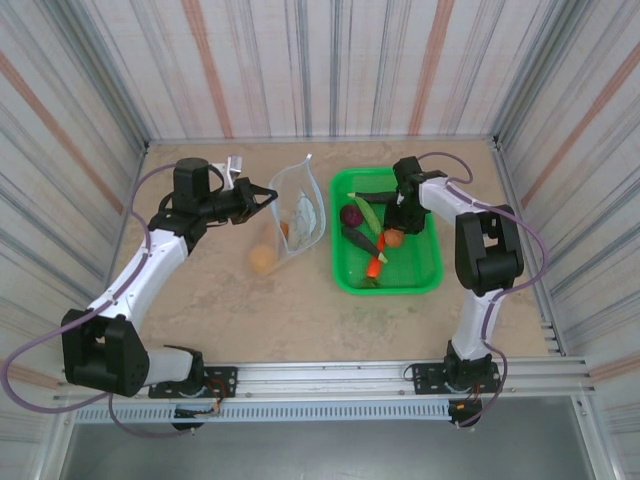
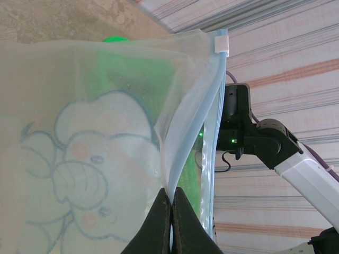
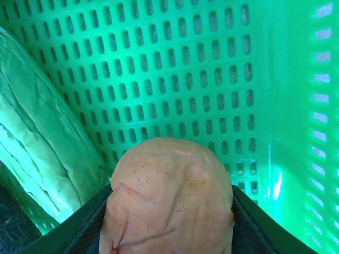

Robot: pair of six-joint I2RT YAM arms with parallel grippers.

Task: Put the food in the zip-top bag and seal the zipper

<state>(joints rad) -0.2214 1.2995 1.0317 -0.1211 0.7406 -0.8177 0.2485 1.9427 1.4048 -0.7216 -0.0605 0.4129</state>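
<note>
Clear plastic hangs from the left pincer (image 2: 170, 198), whose jaws are pressed together on one lip of the bag (image 2: 79, 106), beside the zipper (image 2: 211, 159). The bag's mouth gapes toward the basket (image 1: 436, 272). The right pincer (image 3: 169, 214) is down in that basket. Its fingers (image 3: 79, 225) sit against both flanks of an orange piece (image 3: 169, 196), clamped on it as far as the wrist view tells. A green pod (image 3: 42, 143) lies just beside it, with more food near it in the basket. A second orange piece (image 1: 263, 259) rests at the bag's near corner; whether it is inside cannot be told.

The orange piece is rounded and looks soft, so a light grip could let it squirt out on the lift. The pod is close enough to be dragged along. The bag is held by one lip only, and the film is floppy. A piece arriving off-centre may strike the free lip, fold the mouth shut, or tug the plastic from the left jaws.
</note>
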